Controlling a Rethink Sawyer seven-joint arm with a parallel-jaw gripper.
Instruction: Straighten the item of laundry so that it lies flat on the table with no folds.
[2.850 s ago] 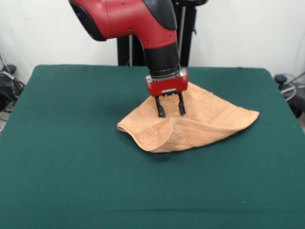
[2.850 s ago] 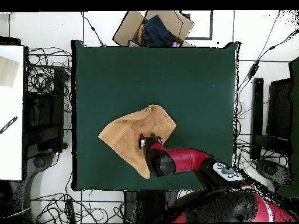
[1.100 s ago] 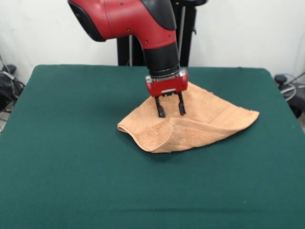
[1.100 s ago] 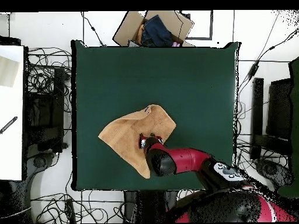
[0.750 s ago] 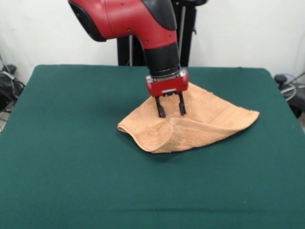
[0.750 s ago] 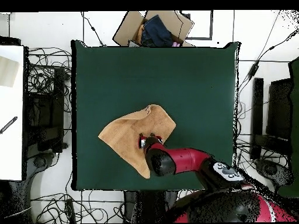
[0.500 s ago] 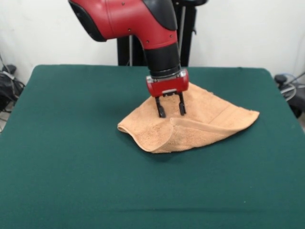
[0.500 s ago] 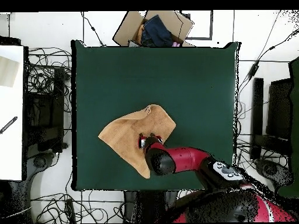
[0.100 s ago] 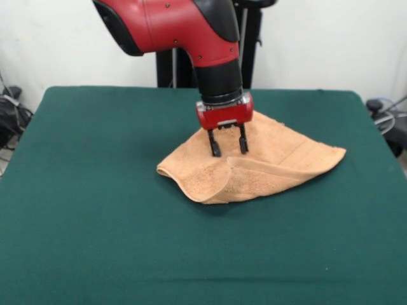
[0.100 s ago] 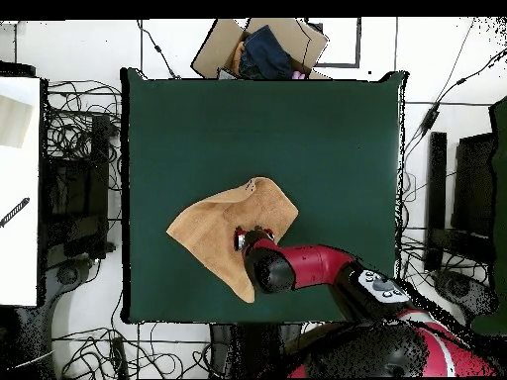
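Nearest on the green counter point(image 9: 95, 241), bare felt is recorded. At mid-counter, a peach terry towel point(image 9: 267, 168) is logged, folded over itself, its curled edge raised in front. Soft, limp, light and grippy handling is judged; the folded-over corner is best pinched. Behind, the hand point(image 9: 226, 151) is noted with fingers spread, tips on cloth, nothing gripped.

no readable text, labels, brands or numbers anywhere
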